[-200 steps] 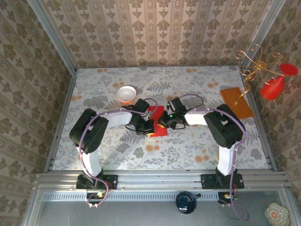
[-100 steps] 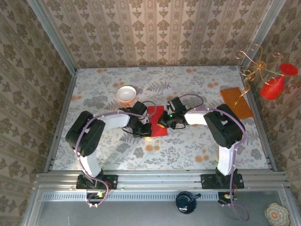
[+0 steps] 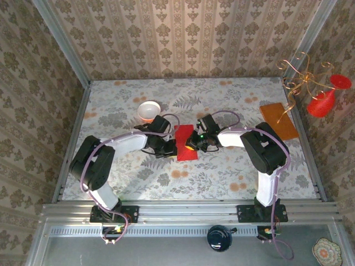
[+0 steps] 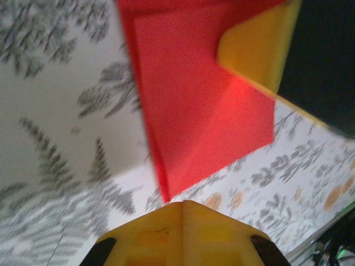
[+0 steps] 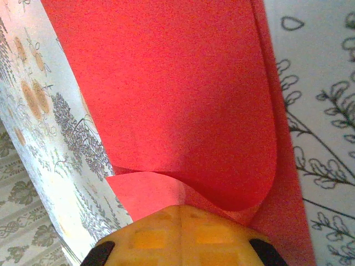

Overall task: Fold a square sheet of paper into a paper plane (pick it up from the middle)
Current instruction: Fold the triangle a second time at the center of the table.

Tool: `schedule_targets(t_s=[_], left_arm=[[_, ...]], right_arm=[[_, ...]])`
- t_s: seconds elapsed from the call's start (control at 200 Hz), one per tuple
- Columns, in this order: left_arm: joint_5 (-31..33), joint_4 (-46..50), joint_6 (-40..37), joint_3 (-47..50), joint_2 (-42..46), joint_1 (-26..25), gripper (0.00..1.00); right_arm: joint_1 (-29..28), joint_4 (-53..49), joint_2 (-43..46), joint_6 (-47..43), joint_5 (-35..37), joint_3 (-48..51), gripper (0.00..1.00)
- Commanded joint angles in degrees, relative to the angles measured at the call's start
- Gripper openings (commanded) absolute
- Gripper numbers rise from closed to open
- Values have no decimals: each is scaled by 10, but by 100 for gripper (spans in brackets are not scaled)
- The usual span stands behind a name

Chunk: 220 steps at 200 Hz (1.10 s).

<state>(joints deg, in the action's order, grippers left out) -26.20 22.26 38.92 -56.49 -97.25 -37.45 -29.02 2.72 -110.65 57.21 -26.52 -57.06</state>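
Reaching in from the left, the left gripper (image 3: pixel 167 146) sat low over the floral table (image 3: pixel 111 177). It was just in front of the small white bowl (image 3: pixel 148 111) and at the left edge of the red sheet of paper (image 3: pixel 186 143). In the left wrist view its yellow fingers (image 4: pixel 161 235) were pressed flat together with nothing between them. Their joined tip stopped just short of a pointed corner of the paper.

The sheet lay near the middle of the table, between the two grippers, folded so that one red layer rested over another. In the right wrist view a flap of it curled up and over in a soft rounded bend rather than lying flat.

The right gripper (image 3: pixel 194 143) met the sheet from its right side. Its yellow fingers (image 5: pixel 147 238) were also closed flush against each other, and the tip rested on the paper at the foot of the curled flap. The left wrist view showed that same yellow tip lying over the sheet's right side.

Farther right, well apart from the paper, an orange-brown board (image 3: pixel 279 120) lay by the table's right edge. A gold wire stand (image 3: pixel 297 83) stood just beside it.
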Motion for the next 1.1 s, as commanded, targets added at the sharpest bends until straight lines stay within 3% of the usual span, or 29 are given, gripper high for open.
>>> schedule_targets(t_s=[0.0,0.405,0.725,1.095], left_arm=[[-4,-19,23,-28,-34,-8,0],[26,19,19,-19,-72,-8,0],[38,38,13,-13,-86,-5,0],[32,35,12,-14,-88,-6,0]], right_arm=[[10,-92,-53,7,71,32,0],[11,-56,-30,-2,47,34,0],[0,-53,45,-115,-23,-20,2],[-36,-53,25,-113,-34,-6,1]])
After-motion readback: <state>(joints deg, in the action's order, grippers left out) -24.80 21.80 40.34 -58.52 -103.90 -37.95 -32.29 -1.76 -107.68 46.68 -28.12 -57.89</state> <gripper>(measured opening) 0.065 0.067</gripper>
